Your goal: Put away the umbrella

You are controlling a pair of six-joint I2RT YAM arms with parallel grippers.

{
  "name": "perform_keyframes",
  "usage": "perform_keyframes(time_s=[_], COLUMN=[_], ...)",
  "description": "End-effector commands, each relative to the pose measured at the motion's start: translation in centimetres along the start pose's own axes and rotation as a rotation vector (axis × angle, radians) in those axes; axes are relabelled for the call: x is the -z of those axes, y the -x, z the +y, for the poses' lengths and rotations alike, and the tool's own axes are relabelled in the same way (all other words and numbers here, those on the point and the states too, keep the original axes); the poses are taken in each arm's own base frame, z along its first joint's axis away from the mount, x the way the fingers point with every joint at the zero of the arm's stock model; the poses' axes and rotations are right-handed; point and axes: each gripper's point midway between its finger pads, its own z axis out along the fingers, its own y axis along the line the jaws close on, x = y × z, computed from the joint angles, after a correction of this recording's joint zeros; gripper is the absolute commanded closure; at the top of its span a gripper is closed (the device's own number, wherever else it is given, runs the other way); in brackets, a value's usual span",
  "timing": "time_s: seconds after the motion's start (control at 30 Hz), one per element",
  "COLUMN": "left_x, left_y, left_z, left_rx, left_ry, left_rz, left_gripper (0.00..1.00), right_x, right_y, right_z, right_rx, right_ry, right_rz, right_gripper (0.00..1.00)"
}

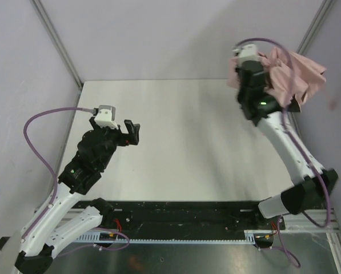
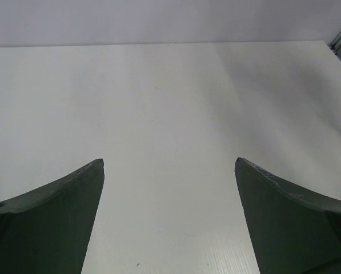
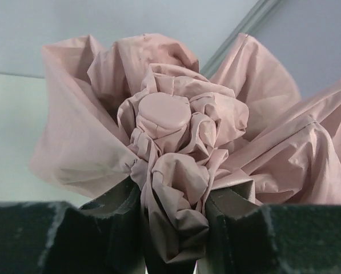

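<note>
The pale pink fabric umbrella (image 1: 293,77) is bunched up and held in the air at the table's far right corner. My right gripper (image 1: 260,67) is shut on its crumpled fabric; in the right wrist view the folds (image 3: 176,148) fill the frame and a wad sits pinched between the two fingers (image 3: 173,222). The shaft is hidden, but the handle's round pink end shows among the folds. My left gripper (image 1: 131,132) is open and empty over the left part of the table; in the left wrist view its fingertips (image 2: 169,162) stand wide apart above bare table.
The white table (image 1: 181,142) is bordered by grey walls with metal corner posts (image 1: 56,40). A black rail (image 1: 176,214) runs along the near edge by the arm bases. Purple cables loop off both arms.
</note>
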Motion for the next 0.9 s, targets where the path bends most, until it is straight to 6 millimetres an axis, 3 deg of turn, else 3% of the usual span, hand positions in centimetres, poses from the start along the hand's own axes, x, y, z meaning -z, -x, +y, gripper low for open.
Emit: perform_keyframes(time_s=[0.0, 0.13, 0.3, 0.4, 0.47, 0.7, 0.87], left_x=[0.1, 0.7, 1.8, 2.5, 3.3, 5.0, 5.1], left_y=[1.3, 1.7, 2.0, 1.9, 1.9, 1.4, -0.2], left_z=[0.8, 2.2, 3.5, 4.1, 4.4, 4.2, 3.1], left_rx=[0.024, 0.050, 0.107, 0.156, 0.182, 0.247, 0.297], left_ry=[0.045, 0.117, 0.185, 0.204, 0.204, 0.134, 0.076], left_rz=[-0.067, -0.094, -0.129, -0.153, -0.175, -0.213, -0.165], left_gripper=[0.01, 0.01, 0.01, 0.01, 0.01, 0.01, 0.02], right_x=[-0.5, -0.9, 1.5, 3.5, 4.5, 9.2, 13.2], right_y=[1.1, -3.2, -9.1, -13.4, -17.1, -27.3, -32.4], right_z=[1.9, 10.6, 21.6, 27.2, 29.9, 31.3, 33.2], right_rx=[0.447, 0.678, 0.897, 0.987, 0.998, 0.988, 1.028], right_ry=[-0.491, -0.515, -0.368, -0.189, 0.024, 0.460, 0.708], right_rz=[0.017, 0.036, -0.041, -0.073, -0.032, 0.292, 0.401], right_gripper=[1.00, 1.00, 1.00, 1.00, 1.00, 1.00, 1.00])
